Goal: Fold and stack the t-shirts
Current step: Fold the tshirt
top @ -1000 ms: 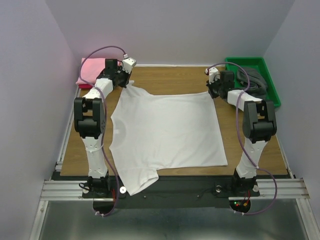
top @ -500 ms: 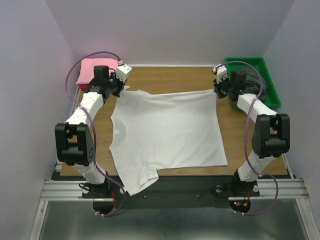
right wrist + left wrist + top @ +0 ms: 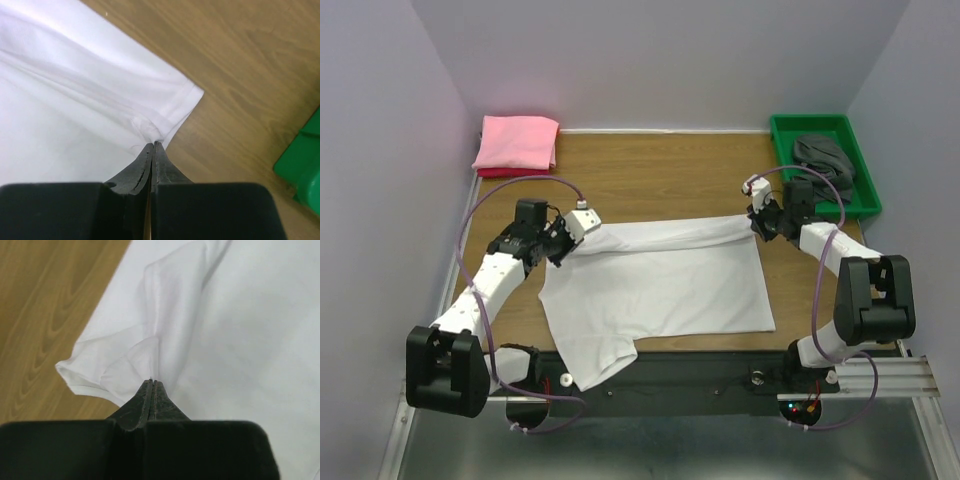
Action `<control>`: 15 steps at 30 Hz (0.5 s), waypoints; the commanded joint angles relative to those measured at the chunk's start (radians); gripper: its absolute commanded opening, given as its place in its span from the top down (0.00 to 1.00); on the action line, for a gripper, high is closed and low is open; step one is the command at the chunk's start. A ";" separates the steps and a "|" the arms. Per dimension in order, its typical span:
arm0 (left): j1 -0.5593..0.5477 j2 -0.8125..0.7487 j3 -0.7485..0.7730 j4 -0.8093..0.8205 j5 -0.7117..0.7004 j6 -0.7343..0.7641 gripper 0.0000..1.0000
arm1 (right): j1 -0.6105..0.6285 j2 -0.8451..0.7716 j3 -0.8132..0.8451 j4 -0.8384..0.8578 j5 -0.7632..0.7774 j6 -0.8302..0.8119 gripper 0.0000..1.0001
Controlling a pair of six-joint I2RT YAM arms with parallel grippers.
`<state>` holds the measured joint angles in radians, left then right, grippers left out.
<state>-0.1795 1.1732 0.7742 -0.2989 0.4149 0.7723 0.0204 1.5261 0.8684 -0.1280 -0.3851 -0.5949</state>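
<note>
The white t-shirt lies spread on the table in front of both arms, with one sleeve drooping over the near edge at the left. Its far edge is raised and stretched between the two grippers. The left gripper has its fingers together, clamped on a bunched fold at the shirt's far-left corner. The right gripper is likewise pinched tight on the stitched far-right corner. The pink t-shirt sits folded at the far left, well apart. The dark grey t-shirt lies crumpled in the green tray at the far right.

The step in hand looks like folding a narrow strip along the far edge over toward the near edge. To do it well, both arms should travel together at the same height and pace, with the edge taut between them so the cloth rolls over itself without sagging in the middle. The edge should land parallel to the near edge before either gripper lets go. The left pinch gathers extra cloth, so a wrinkle there is likely unless that corner is drawn outward as it is laid down.
</note>
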 commanded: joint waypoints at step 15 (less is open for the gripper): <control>0.032 0.009 0.092 -0.217 0.122 0.105 0.38 | -0.053 0.041 0.228 -0.326 -0.167 -0.059 0.40</control>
<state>-0.1490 1.1313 0.8009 -0.5152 0.4534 0.9157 -0.0334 1.5288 1.0061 -0.3828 -0.4549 -0.6853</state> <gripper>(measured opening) 0.619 0.624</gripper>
